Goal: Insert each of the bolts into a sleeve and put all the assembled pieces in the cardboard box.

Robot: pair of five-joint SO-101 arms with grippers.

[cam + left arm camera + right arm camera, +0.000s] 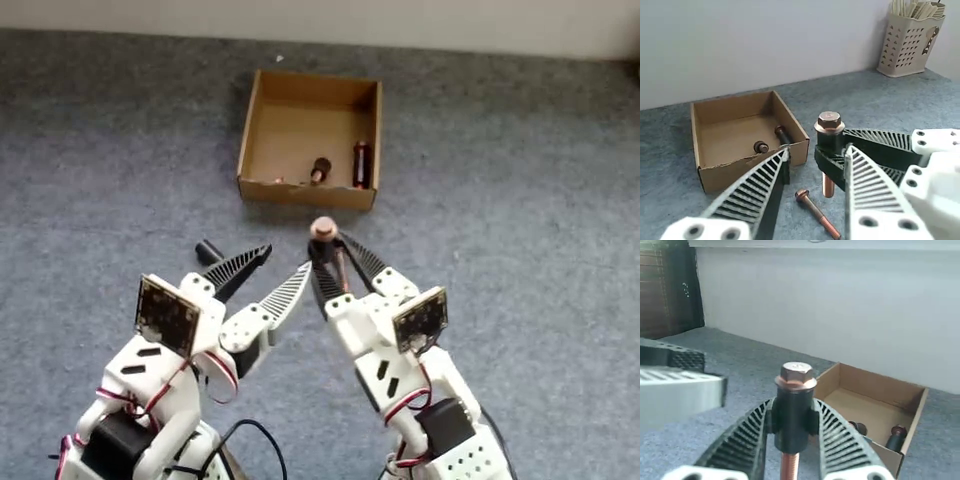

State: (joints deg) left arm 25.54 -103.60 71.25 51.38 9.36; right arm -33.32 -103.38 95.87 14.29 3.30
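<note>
Right wrist view shows us the right gripper [792,412] closed on a black sleeve [792,435] with a copper bolt [796,374] upright inside, near the cardboard box [880,385], the left gripper [285,258] half open beside; tilted, the bolt may slip out.

Copper bolt [796,375], black sleeve [792,424] — brown box [251,130], grey carpet [510,200]
</note>
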